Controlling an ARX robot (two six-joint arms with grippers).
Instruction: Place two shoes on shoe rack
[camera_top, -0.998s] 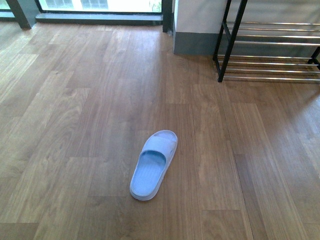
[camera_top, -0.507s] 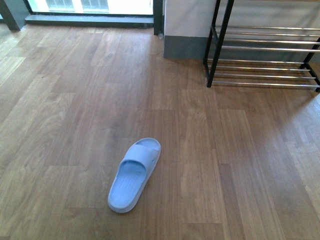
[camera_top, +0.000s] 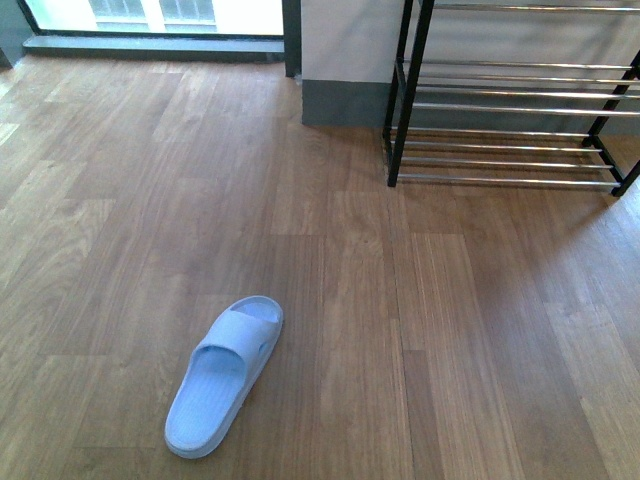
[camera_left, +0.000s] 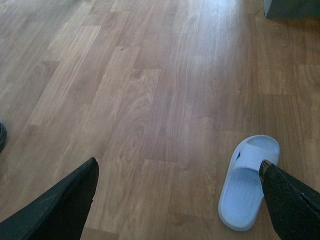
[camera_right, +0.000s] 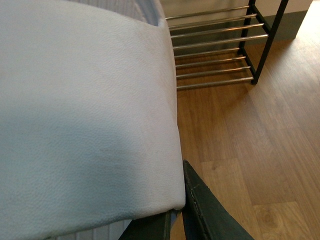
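Note:
One light blue slipper (camera_top: 224, 374) lies flat on the wood floor at the lower left of the front view, toe pointing away. It shows again as the slipper (camera_left: 247, 182) in the left wrist view, beside one finger of my left gripper (camera_left: 179, 172), which hangs open above the floor with nothing between its fingers. My right gripper (camera_right: 179, 200) is shut on the second light blue slipper (camera_right: 85, 115), whose pale surface fills most of that view. The shoe rack (camera_top: 505, 95), black frame with chrome rods, stands at the far right against the wall; the rack (camera_right: 215, 47) also shows beyond the held slipper.
A grey-based wall pillar (camera_top: 345, 70) stands just left of the rack. A window sill (camera_top: 150, 40) runs along the far left. Wood floor stretches between the lying slipper and the rack.
The front view has shifted: the slipper on the floor now sits lower and further left, and the shoe rack has come further into view at the right.

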